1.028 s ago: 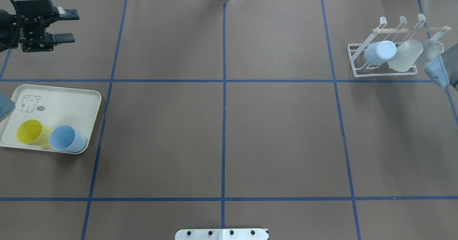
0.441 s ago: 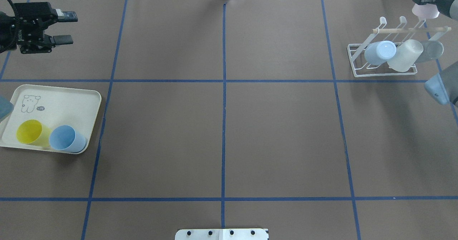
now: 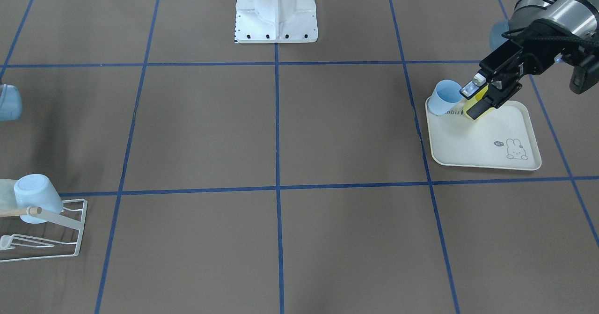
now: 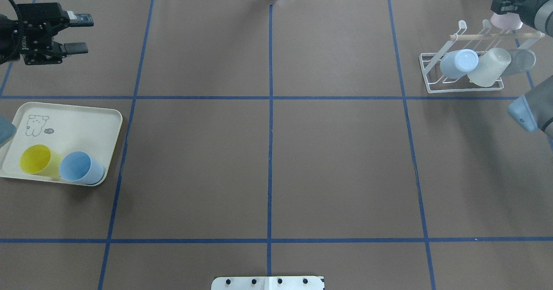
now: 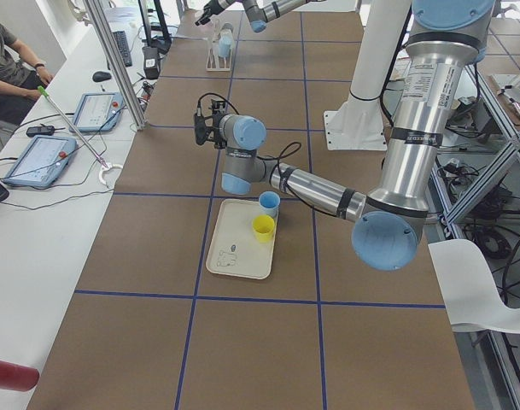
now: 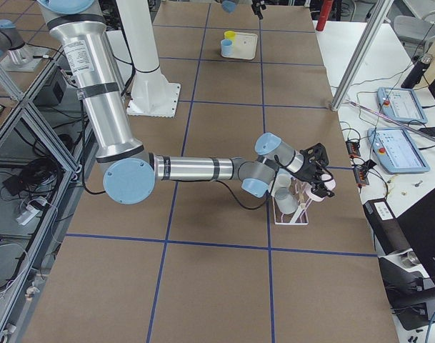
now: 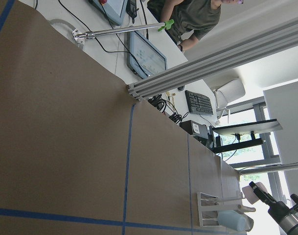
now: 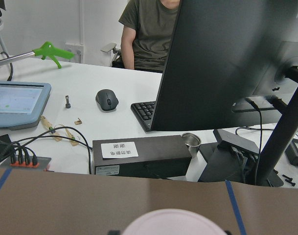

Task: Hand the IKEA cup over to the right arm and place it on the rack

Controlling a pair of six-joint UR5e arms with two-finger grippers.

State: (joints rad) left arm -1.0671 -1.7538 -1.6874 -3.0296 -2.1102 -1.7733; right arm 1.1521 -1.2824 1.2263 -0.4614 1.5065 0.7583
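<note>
Our right gripper (image 4: 506,5) pinches a pale pink plastic cup (image 4: 503,21) near the hooked prong ends of the small white wire rack (image 4: 479,36). Our left gripper (image 4: 77,33) hovers spread and empty, well apart from the cream rectangular tray (image 4: 86,121).

Six cups: one yellow cup (image 4: 36,160), two blue (tray blue cup (image 4: 80,167), rack blue cup (image 4: 459,63)), one clear cup (image 4: 489,67), one grey cup (image 4: 520,61), one pink cup (image 4: 506,20). One wire rack (image 4: 432,84). One cream tray (image 4: 65,121). One desk (image 4: 268,151).
</note>
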